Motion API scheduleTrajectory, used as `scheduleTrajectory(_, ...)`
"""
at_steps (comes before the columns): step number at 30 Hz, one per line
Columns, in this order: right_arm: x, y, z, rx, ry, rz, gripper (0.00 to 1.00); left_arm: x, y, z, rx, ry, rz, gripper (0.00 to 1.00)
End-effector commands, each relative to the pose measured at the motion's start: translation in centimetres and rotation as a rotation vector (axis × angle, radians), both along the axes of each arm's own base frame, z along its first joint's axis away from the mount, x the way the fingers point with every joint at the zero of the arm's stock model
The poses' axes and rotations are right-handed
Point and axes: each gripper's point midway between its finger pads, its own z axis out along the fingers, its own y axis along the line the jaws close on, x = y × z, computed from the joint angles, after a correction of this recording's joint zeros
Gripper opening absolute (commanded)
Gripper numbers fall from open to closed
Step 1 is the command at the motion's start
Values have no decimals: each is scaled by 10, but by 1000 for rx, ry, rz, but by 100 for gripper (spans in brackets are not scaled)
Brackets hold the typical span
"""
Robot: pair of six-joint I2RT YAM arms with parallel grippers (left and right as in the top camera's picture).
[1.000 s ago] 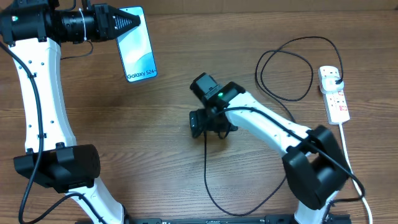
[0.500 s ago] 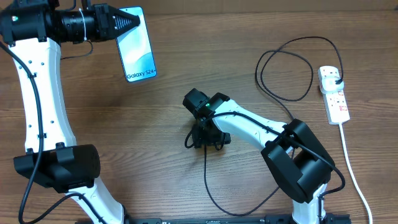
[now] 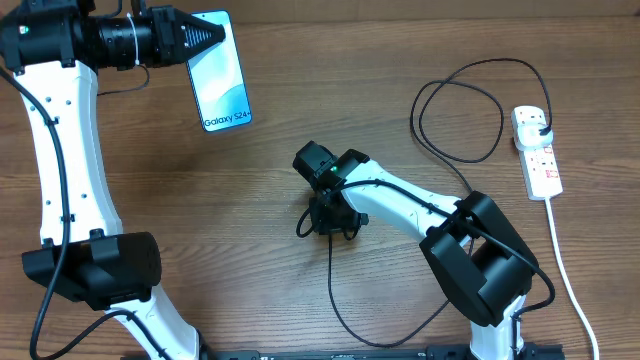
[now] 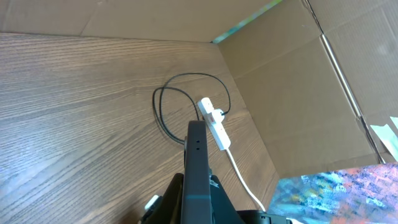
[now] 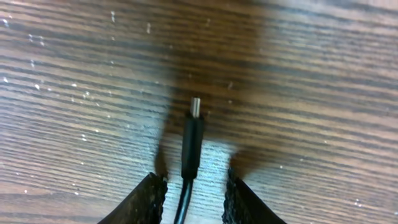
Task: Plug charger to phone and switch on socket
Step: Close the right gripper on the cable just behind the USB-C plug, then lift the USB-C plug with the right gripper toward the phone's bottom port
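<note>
Well, the table (image 3: 180, 190) was a brown wood-grain top, and in the left wrist view plain cardboard walls (image 4: 298, 93) closed it in on the far side, folded at a corner.

At the upper left of the overhead frame the left gripper (image 3: 215, 36) had its fingers clamped on the phone (image 3: 222, 72), gripping its top end. The lit pale-blue screen faced up. From the left wrist the phone showed only as a thin dark edge.

Near the middle of the overhead frame the right gripper (image 3: 328, 222) pointed down at the wood. Its wrist view showed the charger (image 5: 191, 146) lying flat on the grain with its small metal tip (image 5: 195, 107) pointing up the frame. The two black fingers (image 5: 144, 199) stood either side of the cable with a sliver of table showing on each side, so they were apart and not pinching it.

From there the cable ran down the frame, curved right, and looped at the upper right to the socket (image 3: 538, 150), where its white plug (image 3: 541, 121) sat in the top end. A white cord (image 3: 565, 270) trailed from the socket toward the lower right.
</note>
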Motion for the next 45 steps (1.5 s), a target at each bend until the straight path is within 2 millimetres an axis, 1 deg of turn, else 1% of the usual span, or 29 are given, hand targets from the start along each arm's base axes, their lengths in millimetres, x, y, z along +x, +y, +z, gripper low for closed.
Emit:
scheduleTrajectory(1, 3, -1, 0, -3, -14, -1, 34, -5, -1, 13, -4, -50, -16, 4)
scheduleTrajectory(4, 4, 0, 0, 0, -17, -2, 31, -6, -1, 13, -4, -50, -16, 4)
scheduleTrajectory(6, 3, 0, 0, -1, -16, -2, 20, -6, -1, 13, -4, -50, -16, 4)
scheduleTrajectory(9, 3, -1, -1, -5, -17, -2, 14, -6, -1, 13, -5, -49, -16, 4)
scheduleTrajectory(12, 4, -1, -1, -7, -19, -2, 11, -6, -1, 13, -5, -50, -17, 4)
scheduleTrajectory(18, 4, -1, -1, -5, -21, -2, 9, -6, -1, 13, -4, -50, -16, 4)
scheduleTrajectory(22, 6, 0, 0, 1, -27, -3, 4, -6, -1, 13, -4, -50, -16, 4)
scheduleTrajectory(24, 8, 2, 1, 5, -30, -4, 4, -6, -1, 13, -5, -50, -17, 4)
scheduleTrajectory(26, 10, 7, 6, 29, -26, -6, 4, -6, -2, 13, -7, -49, -18, 4)
scheduleTrajectory(31, 10, 37, 27, 215, 55, -17, 4, -8, -2, 18, -43, -49, -31, 4)
scheduleTrajectory(32, 10, 49, 37, 308, 97, -21, 4, -10, -1, 21, -59, -53, -37, 4)
scheduleTrajectory(33, 10, 57, 43, 374, 122, -16, 4, -10, 0, 22, -66, -54, -38, 4)
scheduleTrajectory(35, 8, 74, 59, 536, 169, 47, 4, -11, 0, 26, -85, -61, -47, 4)
scheduleTrajectory(37, 6, 87, 81, 714, 212, 125, 4, -12, 0, 29, -99, -70, -57, 4)
scheduleTrajectory(40, 10, 94, 110, 919, 248, 182, 4, -13, -2, 35, -125, -97, -80, 4)
scheduleTrajectory(45, 31, 86, 152, 1174, 258, 211, 4, -21, -9, 57, -214, -172, -163, 4)
